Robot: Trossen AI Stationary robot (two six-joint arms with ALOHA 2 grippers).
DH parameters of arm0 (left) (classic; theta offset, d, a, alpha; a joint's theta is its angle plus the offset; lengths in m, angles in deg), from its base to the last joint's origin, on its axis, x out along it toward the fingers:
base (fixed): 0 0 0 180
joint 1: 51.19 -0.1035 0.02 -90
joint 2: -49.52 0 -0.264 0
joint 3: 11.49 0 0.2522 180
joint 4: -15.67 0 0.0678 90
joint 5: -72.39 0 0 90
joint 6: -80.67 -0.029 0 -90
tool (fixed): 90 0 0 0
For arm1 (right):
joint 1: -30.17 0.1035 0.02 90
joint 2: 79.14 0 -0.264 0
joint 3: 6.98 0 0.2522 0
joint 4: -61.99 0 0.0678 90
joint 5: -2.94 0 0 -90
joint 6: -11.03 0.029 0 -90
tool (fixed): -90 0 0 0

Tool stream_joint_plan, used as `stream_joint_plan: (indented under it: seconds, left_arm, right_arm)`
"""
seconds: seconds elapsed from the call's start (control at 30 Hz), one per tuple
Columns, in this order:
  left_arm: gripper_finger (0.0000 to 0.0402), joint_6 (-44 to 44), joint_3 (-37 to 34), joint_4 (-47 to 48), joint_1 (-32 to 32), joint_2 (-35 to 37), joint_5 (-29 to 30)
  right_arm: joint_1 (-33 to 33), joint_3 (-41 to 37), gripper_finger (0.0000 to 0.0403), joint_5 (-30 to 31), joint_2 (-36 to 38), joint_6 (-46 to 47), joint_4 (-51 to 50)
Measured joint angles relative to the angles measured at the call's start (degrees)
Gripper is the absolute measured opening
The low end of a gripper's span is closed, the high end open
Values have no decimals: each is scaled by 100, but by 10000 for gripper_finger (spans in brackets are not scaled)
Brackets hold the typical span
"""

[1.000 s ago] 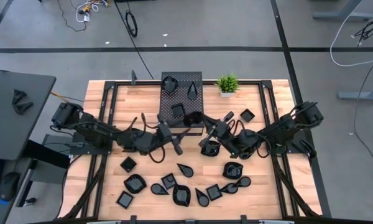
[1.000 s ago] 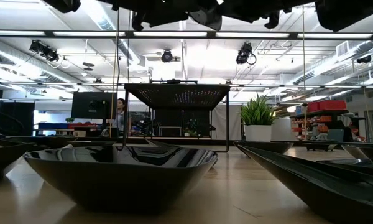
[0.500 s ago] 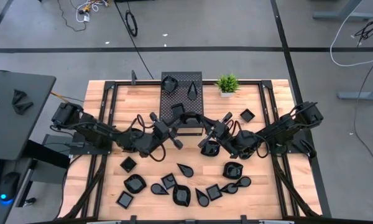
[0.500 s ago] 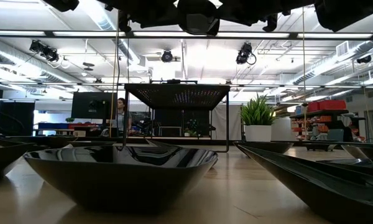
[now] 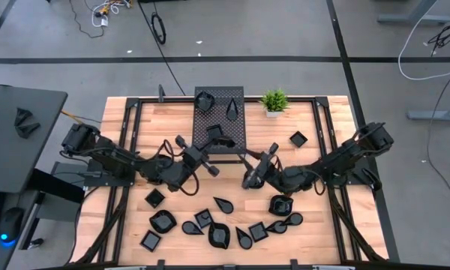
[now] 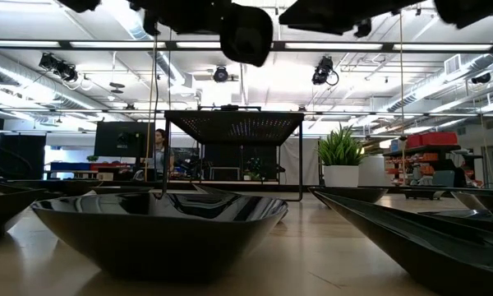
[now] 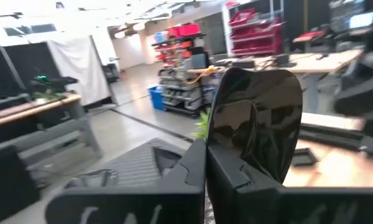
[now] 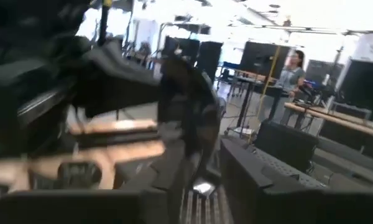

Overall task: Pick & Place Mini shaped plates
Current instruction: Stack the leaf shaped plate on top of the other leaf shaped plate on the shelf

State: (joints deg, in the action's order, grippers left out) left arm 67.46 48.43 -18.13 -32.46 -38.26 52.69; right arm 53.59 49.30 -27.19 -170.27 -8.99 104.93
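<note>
Left end effector (image 5: pixel 216 144): up off the counter near the centre, at the six o'clock edge of the perforated box, fingers clamped on a mini plate (image 7: pixel 256 129); the left wrist view has that glossy black dish standing on edge, pinched between the two dark fingers (image 7: pixel 188 171).
Right end effector (image 5: pixel 249 178): just at four o'clock from the left one, above the counter's middle; its wrist view is smeared, the fingers look parted around a dark shape, but whether it grips anything, I can't tell.
Perforated box (image 5: pixel 240 127): black, at twelve o'clock on the counter, with three small dishes (image 5: pixel 204 100) lying in it.
Loose plates (image 5: pixel 219 235): a scatter of black dishes along the six o'clock side of the counter, squares, teardrops and rounded ones, most sitting close together; one square plate (image 5: pixel 297 139) sits apart at two o'clock.
Low view: one rounded dish (image 6: pixel 160 226) fills the foreground on the wood, with more rims at either side; the arms hang dark across the top.
Potted plant (image 5: pixel 274 100): green, white pot, right beside the box at one o'clock.
Counter (image 5: pixel 165 127): light wood with a black frame.
Background: a person (image 6: pixel 159 150) stands far off in the room.
</note>
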Motion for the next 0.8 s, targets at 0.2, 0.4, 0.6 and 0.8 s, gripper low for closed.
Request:
stream_joint_plan:
  seconds: [0.2,0.4,0.6,0.8]
  left_arm:
    - [3,-563,0,113,156,565,427]
    - [2,-479,2,1418,-153,1747,233]
    - [1,2285,322,4638,-1297,2770,-2779]
    - [1,3245,1718,7460,-3037,2498,-4491]
  right_arm:
    - [440,-1,162,474,240,160,-1178]
    - [520,-2,171,504,243,847,-1754]
    - [440,-4,161,336,243,1059,-1835]
    - [282,-4,151,-100,242,1263,-1889]
